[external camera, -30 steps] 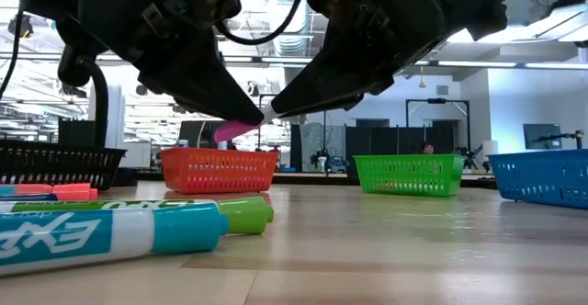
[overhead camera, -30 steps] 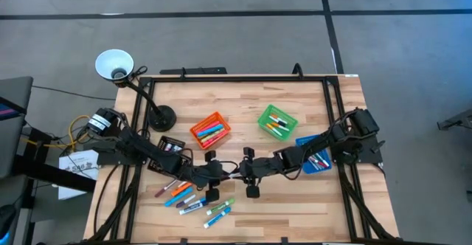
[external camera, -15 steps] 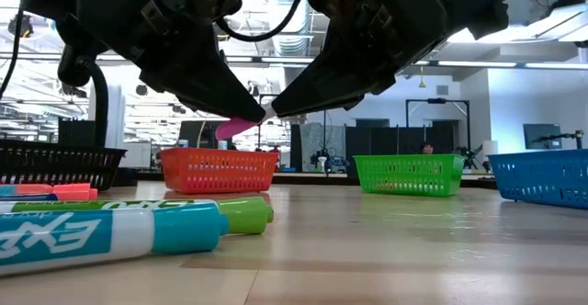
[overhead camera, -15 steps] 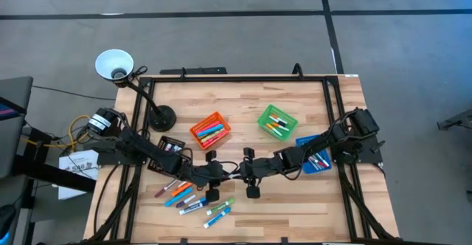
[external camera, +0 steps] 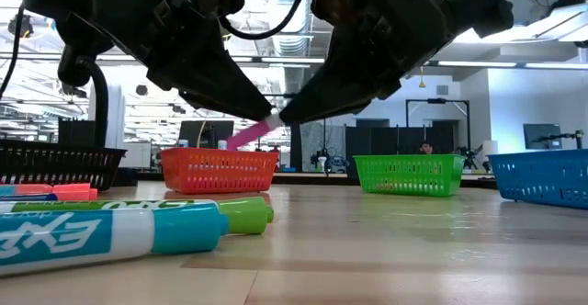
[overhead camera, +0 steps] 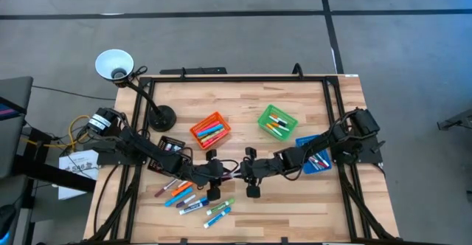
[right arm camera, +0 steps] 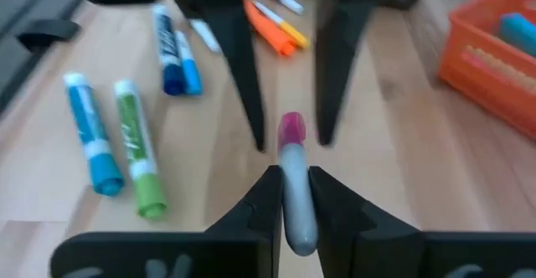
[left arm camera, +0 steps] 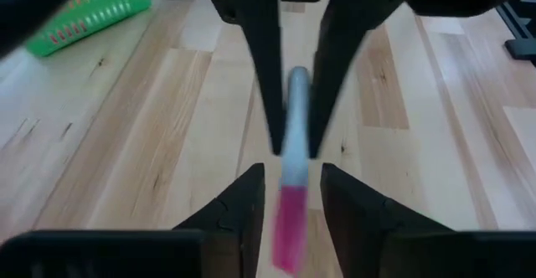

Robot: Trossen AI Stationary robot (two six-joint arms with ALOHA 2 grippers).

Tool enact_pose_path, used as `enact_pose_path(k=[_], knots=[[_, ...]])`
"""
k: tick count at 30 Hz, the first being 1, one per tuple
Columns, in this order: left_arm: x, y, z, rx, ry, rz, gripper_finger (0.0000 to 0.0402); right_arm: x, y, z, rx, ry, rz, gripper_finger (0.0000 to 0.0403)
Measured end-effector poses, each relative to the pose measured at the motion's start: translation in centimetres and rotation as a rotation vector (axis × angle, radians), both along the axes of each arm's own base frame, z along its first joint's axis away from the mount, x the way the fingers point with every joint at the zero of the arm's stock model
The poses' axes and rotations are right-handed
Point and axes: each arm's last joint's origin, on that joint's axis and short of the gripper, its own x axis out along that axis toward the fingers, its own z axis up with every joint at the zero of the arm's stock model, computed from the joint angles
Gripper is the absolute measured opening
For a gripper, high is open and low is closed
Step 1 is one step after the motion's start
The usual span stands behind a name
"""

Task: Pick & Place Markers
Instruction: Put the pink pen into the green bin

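Mid-table, above the wood: right tool (right arm camera: 291, 196) pinching the white body of a pink-capped marker (external camera: 250, 135), held off the table (overhead camera: 310, 208). Left tool (left arm camera: 291, 186) faces it tip to tip, fingers spread on either side of the pink end, apart from it. Loose markers (overhead camera: 193, 198) lie beneath the left arm.

Right claw (right arm camera: 290, 196) pinches a pink-capped marker (right arm camera: 293, 186) above loose markers (right arm camera: 134, 148).
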Motion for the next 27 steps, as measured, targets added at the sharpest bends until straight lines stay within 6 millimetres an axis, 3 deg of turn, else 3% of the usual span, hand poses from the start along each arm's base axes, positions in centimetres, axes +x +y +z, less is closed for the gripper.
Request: enact_pose_path(k=[8, 16, 19, 22, 27], knots=[[0.0, 0.0, 0.0, -0.001, 0.000, -0.001, 0.0118, -1.7, -1.6, 1.9, -0.083, 0.110, -0.102, 0.0036], [0.0, 0.0, 0.0, -0.007, -0.003, -0.001, 0.0118, -6.2, -4.5, 6.9, -0.398, 0.169, -0.384, 0.0039], [0.0, 0.0, 0.0, -0.008, -0.004, -0.002, 0.0118, -7.9, -6.1, 7.7, -0.428, 0.223, -0.528, 0.0038], [0.0, 0.0, 0.1, -0.009, -0.005, -0.002, 0.0118, -9.4, -8.0, 7.2, -0.399, 0.291, -0.648, 0.0040], [0.1, 0.0, 0.1, -0.010, -0.010, 0.000, 0.0118, -11.1, -10.6, 3.8, -0.409, 0.403, -0.735, 0.0045]])
